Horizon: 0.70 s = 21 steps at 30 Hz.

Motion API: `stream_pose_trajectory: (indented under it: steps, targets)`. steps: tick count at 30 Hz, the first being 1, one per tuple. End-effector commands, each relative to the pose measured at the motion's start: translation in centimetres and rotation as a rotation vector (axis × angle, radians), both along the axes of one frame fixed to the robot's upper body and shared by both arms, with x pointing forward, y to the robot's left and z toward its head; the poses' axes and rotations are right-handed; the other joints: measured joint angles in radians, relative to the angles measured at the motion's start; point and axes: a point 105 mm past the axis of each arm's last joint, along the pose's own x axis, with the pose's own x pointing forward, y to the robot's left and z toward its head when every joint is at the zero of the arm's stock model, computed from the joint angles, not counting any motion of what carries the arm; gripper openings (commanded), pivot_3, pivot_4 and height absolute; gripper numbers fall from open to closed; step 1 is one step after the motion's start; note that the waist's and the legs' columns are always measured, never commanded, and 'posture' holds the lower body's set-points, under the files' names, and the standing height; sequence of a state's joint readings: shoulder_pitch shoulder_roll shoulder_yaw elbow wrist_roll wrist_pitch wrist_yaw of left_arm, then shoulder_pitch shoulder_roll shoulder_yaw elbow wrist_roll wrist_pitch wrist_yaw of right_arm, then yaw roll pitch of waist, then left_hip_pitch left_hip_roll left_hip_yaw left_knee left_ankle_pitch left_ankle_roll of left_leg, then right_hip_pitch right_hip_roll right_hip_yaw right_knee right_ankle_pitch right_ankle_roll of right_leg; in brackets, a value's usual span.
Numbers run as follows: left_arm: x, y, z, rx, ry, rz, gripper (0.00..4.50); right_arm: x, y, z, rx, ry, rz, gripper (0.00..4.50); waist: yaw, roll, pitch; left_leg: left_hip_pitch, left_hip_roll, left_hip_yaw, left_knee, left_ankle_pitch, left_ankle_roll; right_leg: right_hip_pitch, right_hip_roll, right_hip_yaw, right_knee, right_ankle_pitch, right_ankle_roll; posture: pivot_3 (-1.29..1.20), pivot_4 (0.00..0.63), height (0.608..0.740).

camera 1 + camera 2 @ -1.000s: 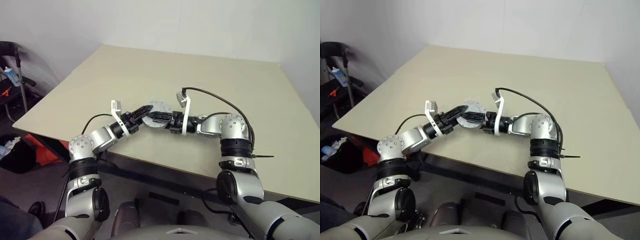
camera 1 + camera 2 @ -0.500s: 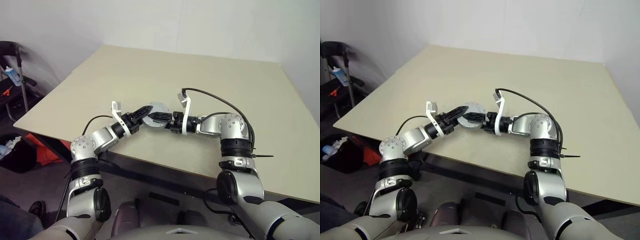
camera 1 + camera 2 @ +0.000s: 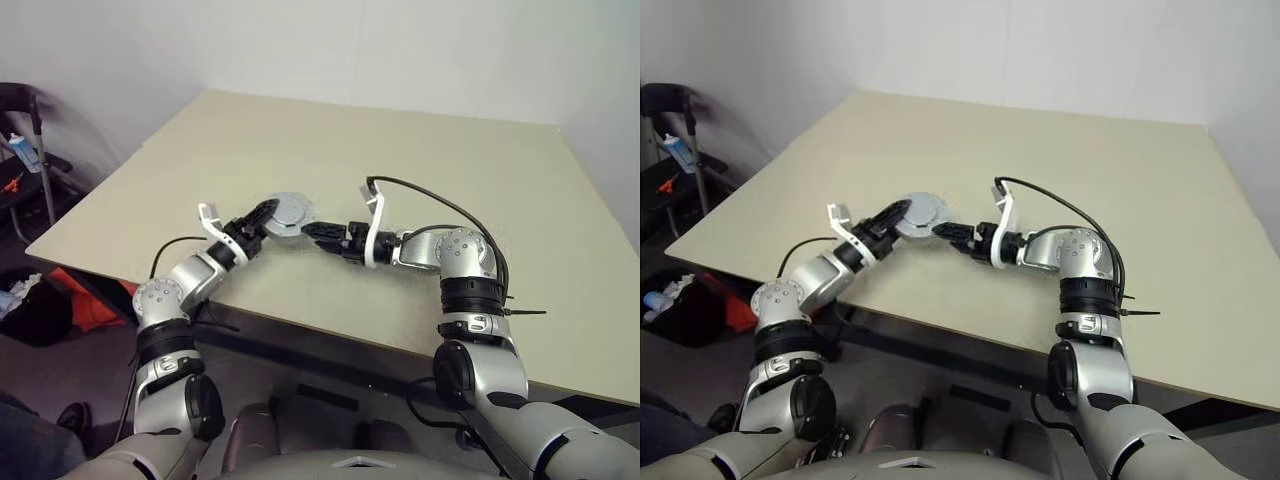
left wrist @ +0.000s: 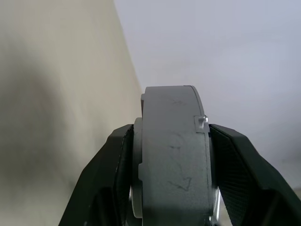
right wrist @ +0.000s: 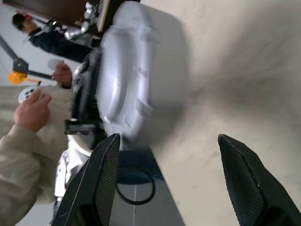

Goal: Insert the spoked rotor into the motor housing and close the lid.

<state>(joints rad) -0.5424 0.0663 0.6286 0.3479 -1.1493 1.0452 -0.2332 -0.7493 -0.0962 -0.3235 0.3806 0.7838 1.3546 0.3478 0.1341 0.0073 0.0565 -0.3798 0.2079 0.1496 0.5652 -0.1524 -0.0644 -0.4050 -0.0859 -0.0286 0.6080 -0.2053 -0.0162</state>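
My left gripper point(image 3: 268, 211) is shut on a round silver-grey metal unit, the motor housing point(image 3: 288, 212), and holds it up over the table near its front edge. In the left wrist view the housing point(image 4: 171, 155) stands edge-on, clamped between the two black fingers point(image 4: 113, 165). Whether the lid sits on it I cannot tell. The spoked rotor is hidden. Just right of the housing is my right gripper point(image 3: 310, 230), open, with nothing between its fingers point(image 5: 106, 174). The same housing point(image 5: 127, 70) shows beyond them.
The beige table point(image 3: 420, 150) stretches far back and to the right. Its front edge point(image 3: 300, 325) runs under both forearms. A chair with clutter point(image 3: 25, 160) stands off the table's left side. A person's hand and sleeve point(image 5: 28, 117) show in the right wrist view.
My left gripper has carried the housing to the left, away from the right gripper. The right fingers, which lay against it before, now stand clear of it.
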Motion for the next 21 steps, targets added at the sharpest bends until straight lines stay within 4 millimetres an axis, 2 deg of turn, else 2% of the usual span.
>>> stream_pose_trajectory:
  steps: [1, 3, 8, 16, 21]
  targets:
    - [1.2, 3.2, 2.4, -0.030, -0.093, 0.152, 2.28, 0.8, -0.7, 1.2, 0.024, -0.044, -0.044, 3.72, -0.001, 0.000, 0.000, 0.000, 0.000, 0.000, 0.000, 0.000, 0.000, 0.000, 0.000, 0.000, 0.000, 0.000, 0.000, 0.00, 0.000, 0.740]
    - [1.4, 4.0, 2.4, -0.027, -0.093, 0.195, 2.28, 0.8, -0.8, 1.2, 0.026, -0.042, -0.051, 3.72, -0.001, 0.000, 0.000, 0.000, 0.000, 0.000, 0.000, 0.000, 0.000, 0.000, 0.000, 0.000, 0.000, 0.000, 0.001, 0.00, 0.000, 0.740]
    - [2.5, 8.2, 1.7, 0.001, -0.040, 0.396, 2.28, 0.9, -1.4, 1.2, 0.036, -0.043, -0.083, 3.72, -0.001, -0.001, 0.000, 0.000, 0.000, 0.000, 0.000, 0.000, 0.000, 0.000, 0.000, 0.000, 0.000, 0.001, 0.002, 0.00, 0.000, 0.740]
    - [3.6, 11.3, -0.8, 0.040, 0.125, 0.563, 2.28, 1.2, -2.1, 0.8, 0.030, -0.035, -0.128, 3.72, 0.002, -0.003, 0.000, 0.000, 0.000, 0.000, 0.001, 0.000, 0.000, 0.001, 0.000, 0.000, 0.000, 0.002, 0.004, 0.00, 0.000, 0.740]
    - [4.1, 12.2, -2.5, 0.056, 0.237, 0.621, 2.28, 1.3, -2.2, 0.8, 0.027, -0.036, -0.141, 3.72, 0.001, -0.006, 0.000, 0.000, 0.000, 0.000, 0.001, 0.000, 0.000, 0.001, 0.000, 0.000, 0.000, 0.003, 0.004, 0.00, 0.000, 0.740]
